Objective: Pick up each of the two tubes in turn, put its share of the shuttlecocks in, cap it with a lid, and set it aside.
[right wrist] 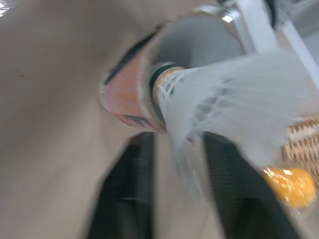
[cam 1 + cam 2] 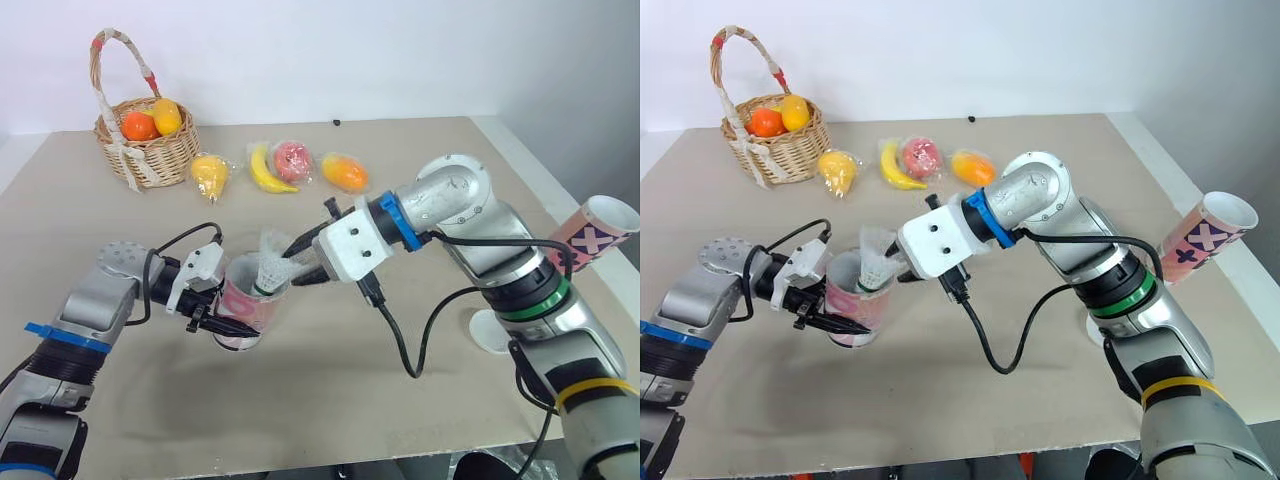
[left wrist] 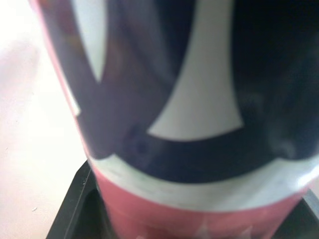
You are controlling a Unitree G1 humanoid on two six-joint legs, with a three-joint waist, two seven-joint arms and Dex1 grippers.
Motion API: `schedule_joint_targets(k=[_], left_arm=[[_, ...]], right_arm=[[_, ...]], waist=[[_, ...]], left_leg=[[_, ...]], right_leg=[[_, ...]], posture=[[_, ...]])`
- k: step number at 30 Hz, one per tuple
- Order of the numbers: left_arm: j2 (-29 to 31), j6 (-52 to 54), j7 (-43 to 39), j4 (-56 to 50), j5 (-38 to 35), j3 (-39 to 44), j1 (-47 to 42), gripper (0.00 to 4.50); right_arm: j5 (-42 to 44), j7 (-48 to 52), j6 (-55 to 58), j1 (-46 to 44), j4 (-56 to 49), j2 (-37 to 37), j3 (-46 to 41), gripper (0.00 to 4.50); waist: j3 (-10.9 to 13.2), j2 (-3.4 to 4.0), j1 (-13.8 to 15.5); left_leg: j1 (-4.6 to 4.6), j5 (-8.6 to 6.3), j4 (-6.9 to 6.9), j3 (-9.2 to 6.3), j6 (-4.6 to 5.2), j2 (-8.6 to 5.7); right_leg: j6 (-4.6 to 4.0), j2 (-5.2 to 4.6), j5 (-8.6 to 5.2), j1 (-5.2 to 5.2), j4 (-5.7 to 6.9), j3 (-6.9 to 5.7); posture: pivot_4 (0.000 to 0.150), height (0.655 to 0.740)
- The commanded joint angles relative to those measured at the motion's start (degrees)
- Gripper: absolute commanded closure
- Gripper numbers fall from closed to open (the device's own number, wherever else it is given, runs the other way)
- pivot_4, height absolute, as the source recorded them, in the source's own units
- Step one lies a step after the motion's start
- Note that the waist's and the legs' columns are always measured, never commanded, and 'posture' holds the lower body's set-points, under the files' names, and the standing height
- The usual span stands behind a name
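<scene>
1. Beige table (image 2: pixel 330 400), white wall behind. The tube (image 2: pixel 243 300) is the landmark; it sits tilted, mouth up.
2. Left jaws clamp the tube's wall. Right jaws pinch a shuttlecock (image 2: pixel 272 265), cork at the tube's mouth.
3. Risk: feathers snag the rim, so an early release drops it beside the tube.
4. Risk: insertion force twists the tube in its grip.

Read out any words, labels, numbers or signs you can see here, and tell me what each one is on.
"X": a large dark cross on the right tube.
"+": a dark plus just below that cross, on the same tube.
Near tube: dark and white shapes on pink, nothing that reads as text.
No words, brands or numbers can be read anywhere else.
</scene>
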Motion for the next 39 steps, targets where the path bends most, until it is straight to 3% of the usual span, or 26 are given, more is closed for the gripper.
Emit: schedule_joint_targets(k=[1,2,10,14,21,24,32,39], left_arm=[[-0.9,0.6,0.0,-0.2,0.4,-1.7,0.1,2.17],[-1.0,0.6,0.0,-0.2,0.4,-1.7,0.1,2.17],[-1.2,1.1,0.7,-1.5,0.4,-1.5,0.8,2.17],[-0.6,1.0,1.1,-3.2,0.6,-1.4,1.9,2.17],[0.2,1.3,2.1,-6.1,0.1,-0.7,4.2,2.17],[0.5,1.4,2.5,-7.1,-0.2,-0.5,5.1,2.17],[0.3,1.7,3.6,-8.6,-0.8,-0.5,6.1,2.17],[0.1,1.6,4.0,-8.3,-0.6,-0.7,6.1,2.17]], right_arm=[[10.1,4.4,6.9,-1.7,-3.2,0.1,-5.1,0.87],[12.7,4.8,9.5,-1.9,-3.2,0.1,-6.3,0.46],[16.0,-1.0,16.7,1.9,-3.7,-2.0,-13.4,0.46],[10.9,-11.5,19.8,12.9,-2.4,-8.8,-20.6,0.46],[8.0,-27.5,25.6,35.6,-2.9,-14.2,-36.7,0.46],[8.2,-31.2,28.0,41.3,-2.9,-15.5,-41.8,0.46],[10.5,-32.8,31.6,45.1,4.0,-18.6,-49.3,0.46],[11.2,-33.7,31.8,41.5,14.8,-17.1,-47.6,0.46]], waist=[[0.0,0.0,0.1],[0.0,0.0,0.3],[0.0,0.0,0.7],[0.0,-0.08,1.2],[0.0,-0.04,1.1],[0.0,0.0,1.0],[-0.1,0.04,0.6],[-0.1,0.05,0.4]], left_leg=[[0.0,0.0,-0.01,-0.03,0.0,0.0],[-0.01,0.0,-0.01,-0.07,0.0,0.01],[0.0,0.0,0.0,-0.11,0.0,0.0],[-0.04,0.0,0.01,-0.17,-0.01,-0.03],[-0.07,-0.02,-0.09,-0.09,0.01,-0.13],[-0.06,-0.03,-0.1,-0.05,0.03,-0.14],[0.24,0.0,0.03,0.14,0.06,-0.13],[0.26,0.0,0.02,0.19,0.07,-0.14]], right_leg=[[-0.01,0.0,-0.01,0.0,0.01,-0.03],[-0.03,0.0,-0.01,0.0,0.02,-0.06],[-0.07,-0.01,-0.01,0.03,0.04,-0.12],[-0.03,-0.07,-0.09,0.09,-0.01,-0.2],[0.03,-0.15,-0.17,0.0,0.0,-0.12],[0.05,-0.15,-0.16,0.0,0.0,-0.07],[-0.04,-0.1,-0.08,0.2,0.0,0.16],[-0.04,-0.1,-0.07,0.23,-0.04,0.22]], posture=[[0.15,0.7298],[0.15,0.7298],[0.15,0.7298],[0.15,0.7298],[0.15,0.7298],[0.15,0.7298],[0.15,0.7298],[0.15,0.7298]])
